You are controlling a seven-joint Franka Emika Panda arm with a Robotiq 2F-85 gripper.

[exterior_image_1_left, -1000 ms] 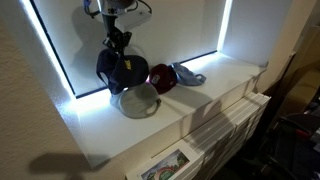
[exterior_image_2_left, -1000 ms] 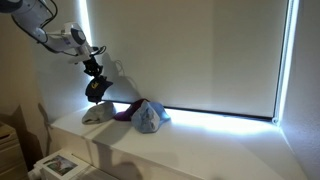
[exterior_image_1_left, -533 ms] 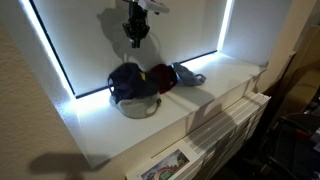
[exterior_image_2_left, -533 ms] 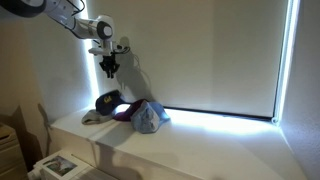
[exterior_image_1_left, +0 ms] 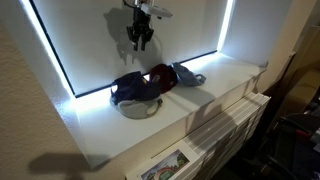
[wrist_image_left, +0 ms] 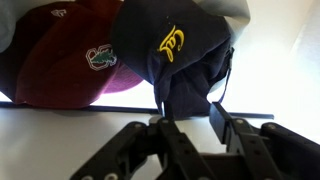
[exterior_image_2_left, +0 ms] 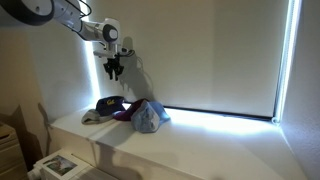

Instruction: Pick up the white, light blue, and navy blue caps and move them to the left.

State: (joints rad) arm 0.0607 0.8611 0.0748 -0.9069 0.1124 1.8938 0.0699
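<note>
The claw [exterior_image_1_left: 140,38] hangs high over the pile, released, fingers parted and nothing between them; the wrist view shows the claw [wrist_image_left: 192,124] with a gap and only caps below. Right under it lies the navy blue cap [exterior_image_1_left: 128,88], slumped on top of the white cap [exterior_image_1_left: 140,106] at one end of the row, so it looks as if those two are being stacked in one spot to gather the set. From the wrist the navy blue cap [wrist_image_left: 170,45] shows its yellow emblem, crown a bit crumpled, edge lapping over a maroon cap [wrist_image_left: 75,65], which isn't on the list. The light blue cap [exterior_image_1_left: 188,74] sits on the far side of the maroon one, apart from the stack, so by my read that's the one left to fetch. In an exterior view the light blue cap [exterior_image_2_left: 148,120] fronts the heap and hides much of the maroon. The white cap [exterior_image_2_left: 93,117] peeks out low on the surface [exterior_image_2_left: 200,140], mostly covered. The room is dim and the window glare is strong, so brims and edges blur, and the wrist view cuts off the claw's lower part.
</note>
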